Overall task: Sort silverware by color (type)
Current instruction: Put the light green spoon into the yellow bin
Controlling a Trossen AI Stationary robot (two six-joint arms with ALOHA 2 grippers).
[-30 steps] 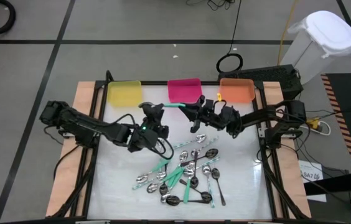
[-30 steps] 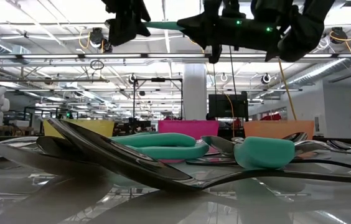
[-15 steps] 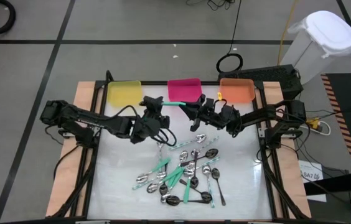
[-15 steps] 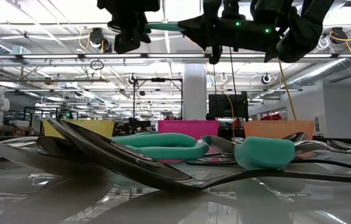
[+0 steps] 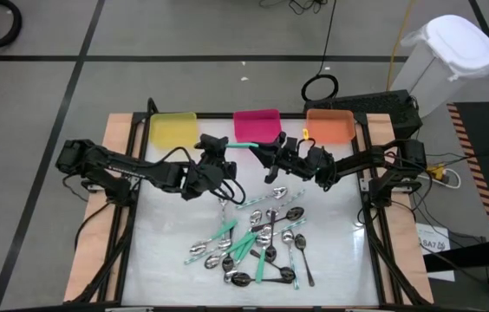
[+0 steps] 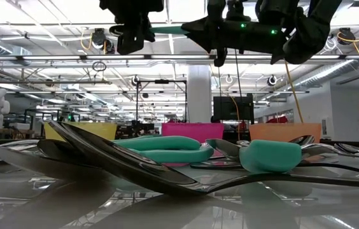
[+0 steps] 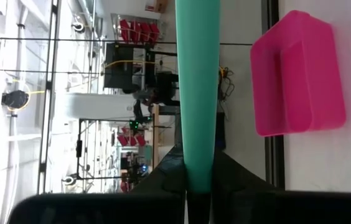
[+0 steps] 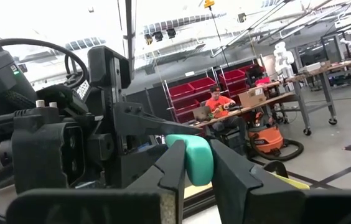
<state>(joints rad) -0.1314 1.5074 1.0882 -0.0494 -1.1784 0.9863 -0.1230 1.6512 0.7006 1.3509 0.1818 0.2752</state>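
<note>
One teal-handled spoon [image 5: 243, 145] hangs level in the air just in front of the pink bin [image 5: 256, 124], held between both grippers. My left gripper [image 5: 219, 145] is shut on the handle's left end, and my right gripper [image 5: 266, 151] is shut on its right part. In the low view the teal handle [image 6: 168, 28] bridges the left gripper [image 6: 135, 28] and the right gripper [image 6: 206, 28] high over the table. The rest of the silverware [image 5: 257, 243], with teal, silver and dark handles, lies in a loose pile on the white tabletop. My left gripper pinches the teal handle's head end [image 7: 198, 177] between its two fingers. It comes level from the table's left, and the handle runs crosswise to the fingers. The spoon is clear of the table. My right gripper pinches the teal handle [image 8: 191, 163] between its two fingers, coming from the table's right and slanting slightly upward. The handle points away from it toward the left gripper. The handle's free end lies between the fingers.
A yellow bin [image 5: 173, 130] and an orange bin [image 5: 329, 126] flank the pink one along the far edge. Bare white tabletop [image 5: 166, 234] lies left of the pile. Wooden rails [image 5: 116, 139] frame the table. A white lidded container [image 5: 448, 56] stands beyond the far right corner.
My left gripper has swung toward the far edge, up to the head end of the teal handle, and has taken hold of it. The right gripper and the spoon have stayed where they were.
</note>
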